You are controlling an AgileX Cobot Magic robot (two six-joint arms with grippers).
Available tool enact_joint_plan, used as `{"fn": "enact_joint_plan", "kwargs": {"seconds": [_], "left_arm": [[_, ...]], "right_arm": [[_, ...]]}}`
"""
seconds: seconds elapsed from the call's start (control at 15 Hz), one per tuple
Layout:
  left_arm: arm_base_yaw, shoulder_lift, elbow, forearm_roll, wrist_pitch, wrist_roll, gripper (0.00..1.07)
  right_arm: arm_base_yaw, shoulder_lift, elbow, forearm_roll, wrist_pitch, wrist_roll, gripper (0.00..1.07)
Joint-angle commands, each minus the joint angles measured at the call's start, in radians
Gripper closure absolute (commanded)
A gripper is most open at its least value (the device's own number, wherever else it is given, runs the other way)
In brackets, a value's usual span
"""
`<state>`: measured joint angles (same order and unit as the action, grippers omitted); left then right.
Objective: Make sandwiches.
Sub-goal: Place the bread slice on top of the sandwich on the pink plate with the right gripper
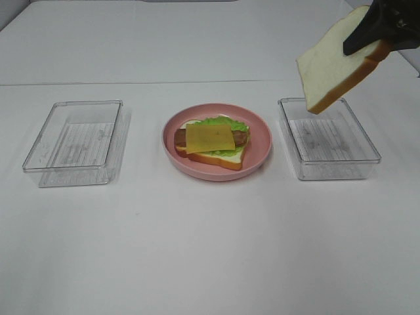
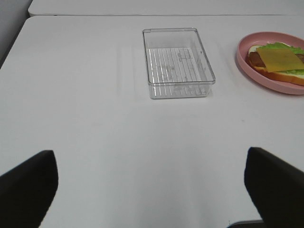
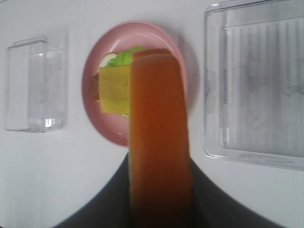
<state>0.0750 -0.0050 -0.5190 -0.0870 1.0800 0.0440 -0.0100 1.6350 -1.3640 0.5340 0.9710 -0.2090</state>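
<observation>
One bread slice (image 1: 336, 60) left to place; right gripper (image 1: 375, 33) clamps it by crust edge, tilted, high above right clear tray (image 1: 328, 139), roughly 2 o'clock from pink plate (image 1: 257, 134). Open-faced sandwich (image 1: 211, 142) sits mid-plate, cheese square (image 1: 210, 138) on top. Left gripper (image 2: 152, 185) idle, jaws spread, nothing held, well away from left clear tray (image 1: 74, 142). Judgement: carry toward 8 o'clock, level slice, square crusts over lower slice, release low so cheese is not shoved.

open-faced sandwich (image 1: 211, 142) on plate, bread slice (image 1: 336, 62) aloft
</observation>
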Motion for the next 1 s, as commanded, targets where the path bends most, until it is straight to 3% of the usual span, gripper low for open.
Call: {"fn": "enact_joint_plan", "kwargs": {"seconds": [0.07, 0.2, 0.27, 0.4, 0.53, 0.73, 1.0], "left_arm": [[0.002, -0.019, 0.001, -0.01, -0.01, -0.004, 0.04], [0.002, -0.019, 0.001, -0.01, -0.01, -0.004, 0.04], [0.002, -0.019, 0.001, -0.01, -0.01, -0.004, 0.04], [0.002, -0.019, 0.001, -0.01, -0.01, -0.004, 0.04], [0.002, -0.019, 0.001, -0.01, -0.01, -0.004, 0.04], [0.002, -0.019, 0.001, -0.01, -0.01, -0.004, 0.04], [0.002, -0.019, 0.001, -0.01, -0.01, -0.004, 0.04]], "right_arm": [[0.0, 0.012, 0.012, 0.153, -0.007, -0.108, 1.07], [0.0, 0.044, 0.012, 0.256, -0.004, -0.16, 1.07], [0.005, 0.085, 0.012, 0.38, -0.003, -0.207, 1.07], [0.079, 0.155, 0.011, 0.492, -0.043, -0.256, 1.07], [0.145, 0.218, 0.003, 0.538, -0.093, -0.256, 1.07], [0.257, 0.383, -0.104, 0.541, -0.098, -0.228, 1.07], [0.268, 0.526, -0.24, 0.54, -0.116, -0.16, 1.07]]}}
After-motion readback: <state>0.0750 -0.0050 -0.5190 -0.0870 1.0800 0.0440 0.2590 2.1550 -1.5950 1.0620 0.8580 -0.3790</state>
